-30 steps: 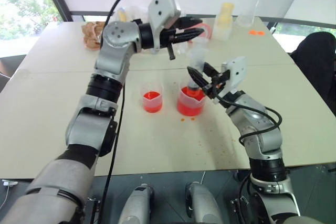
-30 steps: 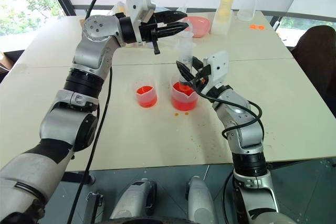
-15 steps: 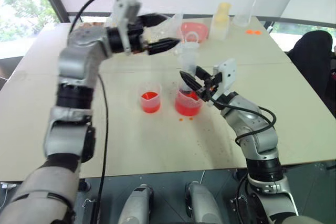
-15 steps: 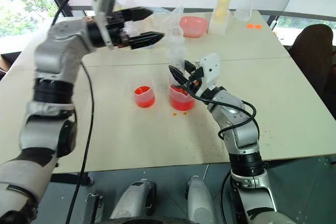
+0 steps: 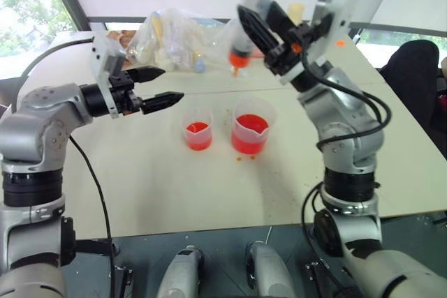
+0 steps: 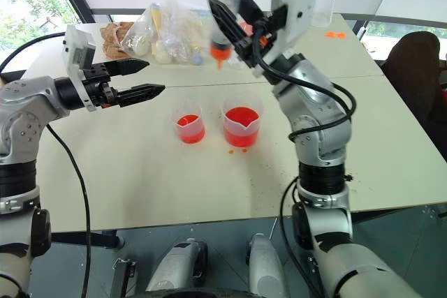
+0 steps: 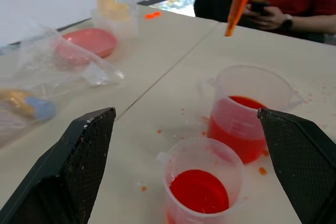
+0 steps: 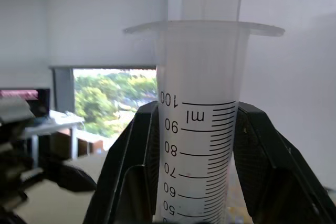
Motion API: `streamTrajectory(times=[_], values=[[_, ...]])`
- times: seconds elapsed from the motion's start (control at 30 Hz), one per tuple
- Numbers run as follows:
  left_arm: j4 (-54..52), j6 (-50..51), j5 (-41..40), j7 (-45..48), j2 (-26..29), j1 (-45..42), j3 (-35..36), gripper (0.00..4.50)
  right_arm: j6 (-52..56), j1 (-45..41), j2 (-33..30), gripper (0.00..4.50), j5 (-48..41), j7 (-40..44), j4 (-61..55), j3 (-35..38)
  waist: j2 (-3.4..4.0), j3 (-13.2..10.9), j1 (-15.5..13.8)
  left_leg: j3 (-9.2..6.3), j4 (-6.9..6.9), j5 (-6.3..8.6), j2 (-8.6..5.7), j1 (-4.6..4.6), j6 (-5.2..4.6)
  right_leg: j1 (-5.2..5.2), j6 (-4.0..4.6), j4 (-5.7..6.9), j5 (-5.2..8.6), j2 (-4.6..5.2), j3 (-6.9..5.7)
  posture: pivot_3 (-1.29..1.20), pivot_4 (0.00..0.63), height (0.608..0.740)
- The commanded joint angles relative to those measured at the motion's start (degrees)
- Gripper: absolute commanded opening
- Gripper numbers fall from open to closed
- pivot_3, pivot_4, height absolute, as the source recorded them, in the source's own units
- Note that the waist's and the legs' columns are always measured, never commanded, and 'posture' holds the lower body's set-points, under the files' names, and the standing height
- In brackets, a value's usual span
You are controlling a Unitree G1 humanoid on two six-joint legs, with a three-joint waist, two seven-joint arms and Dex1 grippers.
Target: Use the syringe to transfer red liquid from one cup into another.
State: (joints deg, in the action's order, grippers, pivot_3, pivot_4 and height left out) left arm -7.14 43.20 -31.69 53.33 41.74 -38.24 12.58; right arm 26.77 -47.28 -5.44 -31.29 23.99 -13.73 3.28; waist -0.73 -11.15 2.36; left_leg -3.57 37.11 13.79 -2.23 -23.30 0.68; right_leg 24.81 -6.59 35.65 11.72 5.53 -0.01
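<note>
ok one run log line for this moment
right gripper: shut on large clear plastic syringe, raised above wide spouted beaker of red liquid | left gripper: open, empty | narrow clear cup: part-filled

A large clear plastic syringe (image 5: 246, 29) with black graduation marks and a short orange-red tip hangs in the air above the table, tip down, some red liquid low in its barrel. Below it, a wide clear spouted beaker (image 5: 253, 127) stands upright, part full of red liquid (image 5: 251, 139). Just left of it stands a narrower clear measuring cup (image 5: 198, 129) with a little red liquid.
</note>
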Motion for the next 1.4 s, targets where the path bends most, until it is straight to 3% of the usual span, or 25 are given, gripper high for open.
streamTrajectory(times=[0.03,0.37,0.67,0.93,1.27,1.4], values=[[-4.30,-0.78,-1.51,-1.93,1.36,1.51,3.25,4.48,-1.42,1.96,2.82,1.41,0.84,2.25,0.95,-6.34,0.00,0.00,0.01,0.02,-0.01,0.00,-0.01,0.00,0.00,0.05,0.00,0.04,0.00,0.01,0.03,0.00,0.150,0.740],[-2.83,-3.11,-3.38,-0.91,8.44,1.40,7.09,4.48,-7.62,5.46,4.83,1.41,5.99,4.42,8.72,-10.37,0.00,0.00,-0.03,0.05,-0.02,-0.05,-0.08,-0.01,0.10,0.12,0.02,0.16,0.00,0.02,0.05,0.00,0.150,0.740],[7.96,-7.88,-3.69,0.15,-0.12,-16.06,0.62,4.48,-12.40,5.97,6.29,1.41,9.99,5.67,14.53,-11.60,-0.04,0.02,-0.03,0.12,0.00,-0.09,-0.15,-0.01,0.17,0.11,0.02,0.20,-0.01,0.01,0.02,0.00,0.150,0.740],[16.02,-14.39,0.77,2.05,-3.94,-21.45,-4.39,4.48,-13.29,6.40,8.29,1.41,11.61,4.71,14.46,-12.07,-0.04,0.02,0.21,0.13,-0.01,-0.10,-0.13,-0.04,0.17,0.30,0.03,0.37,0.00,-0.02,0.12,0.00,0.150,0.740],[23.41,-20.43,6.54,2.34,-4.86,-25.24,-6.71,4.48,-13.62,7.55,9.03,1.41,12.81,4.48,13.39,-13.00,-0.04,0.02,0.13,0.13,0.00,-0.10,-0.15,-0.05,0.17,0.30,0.02,0.37,0.00,-0.01,0.15,0.00,0.150,0.740],[22.86,-20.99,6.82,2.62,-5.43,-25.63,-7.08,3.07,-13.94,7.59,9.22,1.41,13.17,4.68,13.69,-13.21,-0.04,0.02,0.14,0.12,0.00,-0.10,-0.14,-0.05,0.17,0.30,0.02,0.37,0.00,-0.02,0.15,0.00,0.150,0.740]])
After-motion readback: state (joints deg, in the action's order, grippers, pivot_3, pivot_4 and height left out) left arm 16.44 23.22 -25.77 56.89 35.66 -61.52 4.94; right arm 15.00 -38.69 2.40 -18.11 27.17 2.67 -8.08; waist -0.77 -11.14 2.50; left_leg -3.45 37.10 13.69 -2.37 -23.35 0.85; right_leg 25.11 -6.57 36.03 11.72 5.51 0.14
